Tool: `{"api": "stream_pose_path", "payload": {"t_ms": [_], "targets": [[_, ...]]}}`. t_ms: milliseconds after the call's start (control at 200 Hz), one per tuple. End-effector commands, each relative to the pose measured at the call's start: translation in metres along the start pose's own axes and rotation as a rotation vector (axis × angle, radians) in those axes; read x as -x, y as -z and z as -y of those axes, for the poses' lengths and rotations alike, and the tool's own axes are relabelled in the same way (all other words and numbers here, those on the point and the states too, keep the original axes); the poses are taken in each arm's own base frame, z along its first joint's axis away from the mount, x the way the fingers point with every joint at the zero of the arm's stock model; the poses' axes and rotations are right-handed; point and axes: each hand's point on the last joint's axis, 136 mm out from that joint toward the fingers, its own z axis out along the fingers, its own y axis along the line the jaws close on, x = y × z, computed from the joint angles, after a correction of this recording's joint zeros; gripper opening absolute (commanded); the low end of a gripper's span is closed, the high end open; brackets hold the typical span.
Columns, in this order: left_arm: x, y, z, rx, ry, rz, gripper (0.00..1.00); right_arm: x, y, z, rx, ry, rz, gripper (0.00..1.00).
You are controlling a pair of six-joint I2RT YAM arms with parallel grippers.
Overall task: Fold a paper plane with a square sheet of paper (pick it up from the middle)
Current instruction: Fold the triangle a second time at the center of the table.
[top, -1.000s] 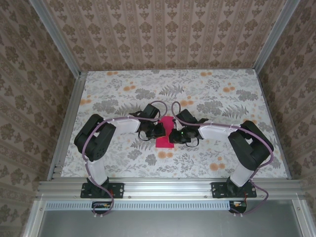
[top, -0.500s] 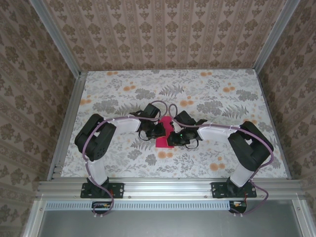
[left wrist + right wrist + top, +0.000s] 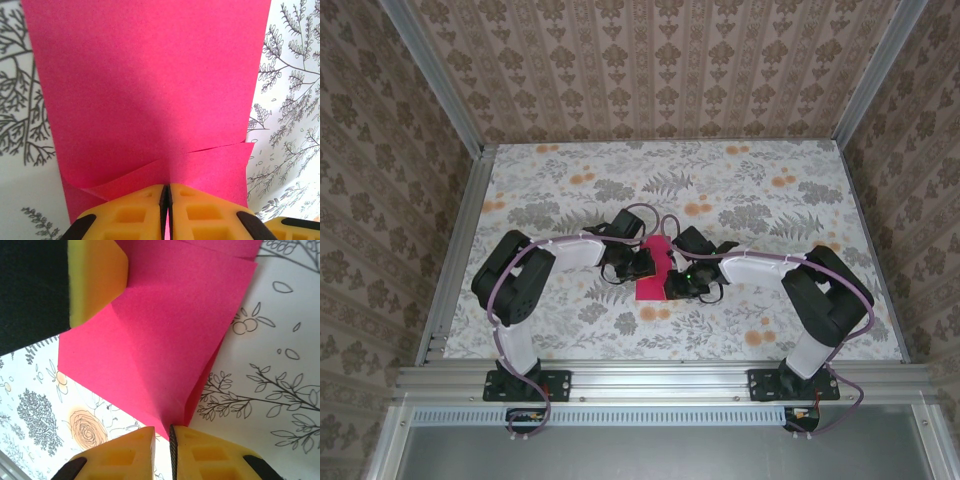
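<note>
Middle of the flowered table (image 3: 770, 200), and both arms are in tight on the square sheet of paper (image 3: 653, 272), which lies between them, a little nearer than the table's centre. The left gripper (image 3: 640, 263) comes at it from the left, the right gripper (image 3: 680, 281) from the right and slightly nearer. From the left wrist, the yellow jaws are pressed together with the pink edge caught between them, so that's a firm pinch on the sheet. From the right wrist, those jaws are nearly together too, with a pointed fold of the paper running down into the narrow gap: slightly open around the tip of a flap, by the look of it. A yellow finger (image 3: 95, 275) of the other arm sits at the far left of that view, resting at the paper's edge. How far along are we? The sheet is no longer flat and single: there's a layered flap with a slanted edge near the left jaws, and a diagonal crease with a doubled corner in front of the right jaws. So early folds are in, I'd judge, but nothing like a slim dart is there yet. Nose, wings and centre crease look like work left to do.
</note>
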Motion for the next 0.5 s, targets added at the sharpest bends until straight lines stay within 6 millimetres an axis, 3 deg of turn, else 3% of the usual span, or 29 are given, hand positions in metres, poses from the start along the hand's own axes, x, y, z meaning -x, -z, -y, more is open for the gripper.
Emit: {"api": "stream_pose_path", "payload": {"t_ms": [0,350,500], "targets": [[-0.016,-0.009,-0.043,0.166,0.066,-0.049,0.13,-0.002,-0.003,0.008,-0.051,0.007,-0.023,0.18],[-0.009,-0.004,-0.030,0.125,0.041,-0.036,0.14,-0.002,-0.006,0.014,-0.081,-0.014,-0.026,0.16],[-0.011,-0.006,-0.033,0.134,0.045,-0.043,0.14,0.009,0.011,0.002,-0.049,-0.007,0.043,0.16]]}}
